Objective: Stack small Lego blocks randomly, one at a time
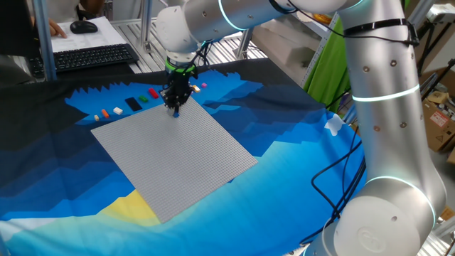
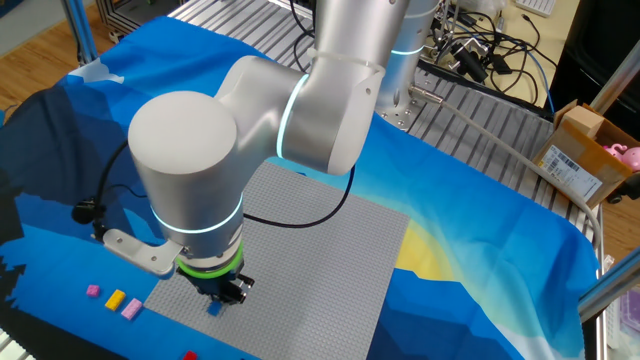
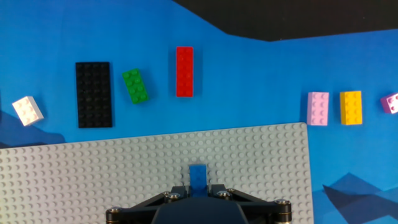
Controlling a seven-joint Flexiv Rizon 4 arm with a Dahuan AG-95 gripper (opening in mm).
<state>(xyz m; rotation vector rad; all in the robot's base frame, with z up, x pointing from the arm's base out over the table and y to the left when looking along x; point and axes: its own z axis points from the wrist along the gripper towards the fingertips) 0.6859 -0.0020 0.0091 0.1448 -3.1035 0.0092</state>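
Silver arm bent over the table, two-finger gripper [image 3: 199,186] pointing straight down at the grey studded baseplate [image 3: 93,180], near its far edge. Fingers clamped on a small blue Lego brick [image 3: 198,173] resting on the plate; fingertips mostly hidden behind the gripper body. On the blue cloth: red brick [image 3: 185,71] at 12 o'clock, green brick [image 3: 135,86] at 11, pink brick [image 3: 318,108] and yellow brick [image 3: 351,107] at 2. Purple brick [image 3: 391,102] is cut off at the frame edge.

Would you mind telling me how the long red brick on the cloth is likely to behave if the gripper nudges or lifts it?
The red brick looks like rigid plastic, so it probably stays stiff. Lying flat and long on the blue cloth, it should slide or pivot rather than roll or tip. Its smooth sides may be slightly slippery.
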